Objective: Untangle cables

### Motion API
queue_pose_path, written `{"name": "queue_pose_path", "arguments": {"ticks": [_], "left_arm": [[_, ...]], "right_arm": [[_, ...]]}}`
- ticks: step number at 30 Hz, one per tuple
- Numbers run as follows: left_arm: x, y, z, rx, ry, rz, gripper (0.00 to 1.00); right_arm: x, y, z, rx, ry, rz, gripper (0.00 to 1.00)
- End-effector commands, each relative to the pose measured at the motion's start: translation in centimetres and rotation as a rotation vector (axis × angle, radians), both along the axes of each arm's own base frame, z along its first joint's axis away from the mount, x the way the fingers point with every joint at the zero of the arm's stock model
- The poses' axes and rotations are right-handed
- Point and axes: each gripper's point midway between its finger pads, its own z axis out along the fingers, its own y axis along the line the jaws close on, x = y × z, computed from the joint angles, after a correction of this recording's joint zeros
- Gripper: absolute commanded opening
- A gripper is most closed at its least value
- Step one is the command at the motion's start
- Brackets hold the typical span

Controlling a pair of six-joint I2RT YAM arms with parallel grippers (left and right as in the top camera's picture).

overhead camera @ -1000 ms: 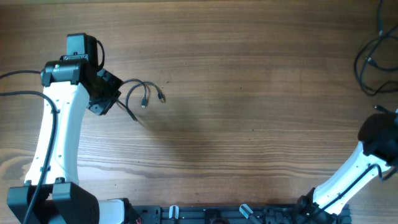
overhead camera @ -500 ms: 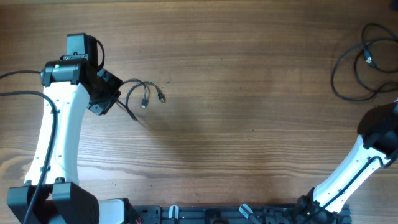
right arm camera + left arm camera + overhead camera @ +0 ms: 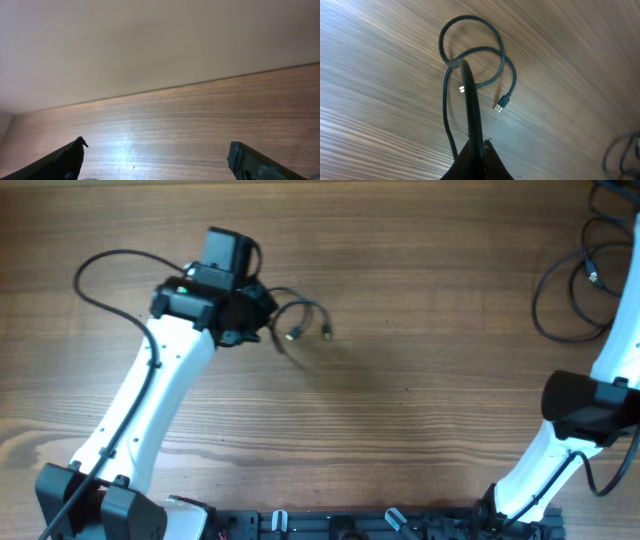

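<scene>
Overhead view, entry one: left gripper [image 3: 264, 330], jaws pressed together on a thin black looped cord with small plug ends [image 3: 302, 312], now at 11 o'clock from table centre. Half a second ago both sat out toward 9 o'clock, so I judge this cord separated and being carried inward.
Entry two: second thin black cable [image 3: 558, 298], loose loops at 2 o'clock, just laid down, running off frame.
Entry three: right gripper [image 3: 157, 152], fingers wide apart, empty, outside the overhead frame.
Exact pinch point under the left fingers unclear.
</scene>
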Motion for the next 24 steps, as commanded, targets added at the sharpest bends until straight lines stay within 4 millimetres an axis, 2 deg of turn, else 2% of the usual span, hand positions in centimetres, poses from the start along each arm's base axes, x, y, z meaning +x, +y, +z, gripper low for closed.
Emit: {"name": "queue_pose_path", "arguments": {"ticks": [1,4,9,17,18,20,22,24], "left_arm": [[-0.2,-3.2,0.2,-0.031,-0.029,-0.060,0.06],[-0.2,-4.4,0.4,-0.040,-0.050,-0.089,0.06],[-0.2,-4.5,0.4,-0.041,-0.051,-0.090,0.09],[-0.2,-4.5,0.4,-0.040,-0.050,-0.092,0.43],[-0.2,-4.5,0.4,-0.040,-0.050,-0.092,0.50],[-0.2,-4.4,0.4,-0.037,-0.052,-0.090,0.71],[0.3,-3.4,0.5,0.007,-0.071,-0.066,0.90],[0.8,-2.2,1.1,0.002,-0.088,-0.035,0.96]], "right_arm": [[-0.3,1.0,0.5,-0.016,-0.020,0.050,0.95],[-0.6,1.1,0.1,-0.011,0.003,0.050,0.95],[-0.9,1.1,-0.2,-0.006,0.021,0.049,0.96],[-1.2,1.2,-0.6,-0.002,0.042,0.050,0.97],[-1.2,1.2,-0.6,-0.002,0.042,0.050,0.97],[-1.3,1.2,-0.7,0.002,0.050,0.050,0.98],[-1.3,1.5,-1.2,0.024,0.073,0.041,0.98],[-1.5,1.6,-1.7,0.027,0.094,0.043,0.99]]}}
